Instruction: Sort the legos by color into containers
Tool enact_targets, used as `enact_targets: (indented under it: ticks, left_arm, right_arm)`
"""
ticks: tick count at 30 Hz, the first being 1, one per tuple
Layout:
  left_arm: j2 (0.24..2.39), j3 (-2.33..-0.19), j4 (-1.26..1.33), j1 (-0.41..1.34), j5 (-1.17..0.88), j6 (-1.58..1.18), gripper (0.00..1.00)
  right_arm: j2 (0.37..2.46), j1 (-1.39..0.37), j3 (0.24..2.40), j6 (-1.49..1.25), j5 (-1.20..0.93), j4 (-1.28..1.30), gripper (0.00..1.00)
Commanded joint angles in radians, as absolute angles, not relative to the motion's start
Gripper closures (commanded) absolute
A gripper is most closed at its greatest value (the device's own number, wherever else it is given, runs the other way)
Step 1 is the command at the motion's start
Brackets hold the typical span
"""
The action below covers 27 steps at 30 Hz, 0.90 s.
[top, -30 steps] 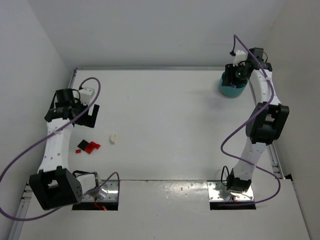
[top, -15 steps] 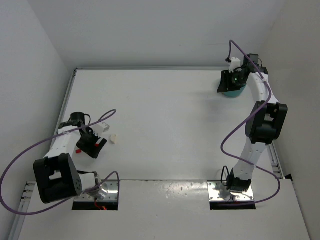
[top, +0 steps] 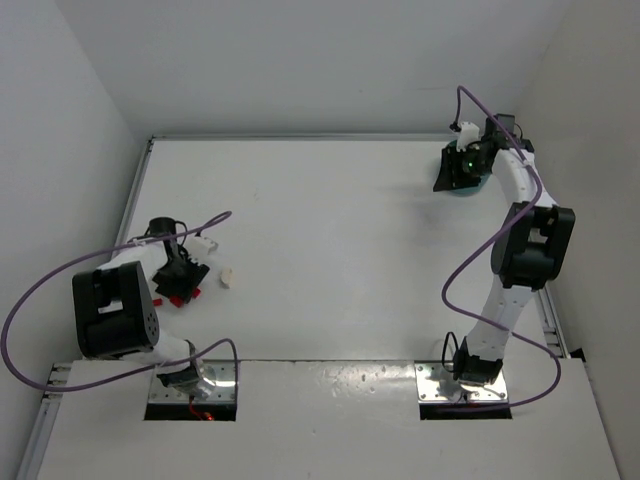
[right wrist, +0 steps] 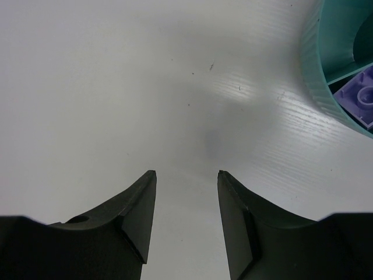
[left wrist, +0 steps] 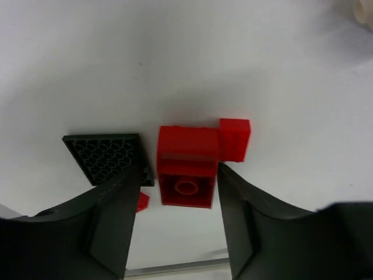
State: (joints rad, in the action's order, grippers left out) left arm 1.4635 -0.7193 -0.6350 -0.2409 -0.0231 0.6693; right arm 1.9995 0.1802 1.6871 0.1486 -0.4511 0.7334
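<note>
The table (top: 330,230) carries the work at two opposite corners. Over the last second the left arm (top: 115,300) has folded down from a raised pose onto the near-left cluster of bricks. The right arm (top: 525,245) is stretched to the far-right corner and has shifted from above the teal dish (right wrist: 317,70) to the bare table just beside it.

The right gripper (right wrist: 186,181) is spread and holds nothing. I judge that a drop-off has just been completed: a pale purple brick (right wrist: 362,96) lies in one wedge compartment of the dish.

The left gripper (left wrist: 179,175) is spread and straddles a red brick (left wrist: 186,160) that sits flat on the table. Its right finger is at the brick's edge and its left finger stands slightly apart, so nothing is grasped yet. A smaller red brick (left wrist: 235,139) touches the far corner of the first one, and a black plate (left wrist: 108,156) lies just to its left. A cream brick (top: 227,277) lies near the cluster.

I judge that closing on the red brick is the next step. The risk is dragging the smaller red brick along with it.
</note>
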Motion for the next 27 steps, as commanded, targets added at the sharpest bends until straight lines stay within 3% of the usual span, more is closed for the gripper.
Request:
enact_targets:
  ticks: [1,3,7,12,16,24,27]
  left_arm:
    - [1.496,-0.739,-0.578,-0.233,-0.046,0.661,0.42]
    - [1.496,-0.748,-0.578,-0.233,-0.067,0.661,0.58]
    - [1.436,-0.768,-0.578,-0.233,-0.136,0.672,0.70]
    - [1.274,-0.827,-0.647,-0.233,-0.415,0.696,0.70]
    - [1.149,-0.905,-0.657,-0.134,-0.590,0.614,0.70]
    - [1.131,-0.950,-0.602,0.141,-0.606,0.417,0.70]
    - [1.131,-0.950,-0.545,0.245,-0.551,0.348,0.70]
  right_arm:
    - [1.927,0.175,1.675,0.152,-0.477,0.707,0.53]
    - [1.927,0.175,1.675,0.152,-0.488,0.707,0.53]
    - [1.917,0.175,1.654,0.143,-0.554,0.725,0.53]
    - [1.908,0.124,1.568,0.004,-0.790,0.720,0.53]
    - [1.931,0.034,1.470,-0.184,-1.068,0.590,0.53]
    - [2.029,-0.173,1.578,-0.463,-1.224,0.408,0.52]
    - [2.040,-0.245,1.588,-0.705,-1.233,0.237,0.50]
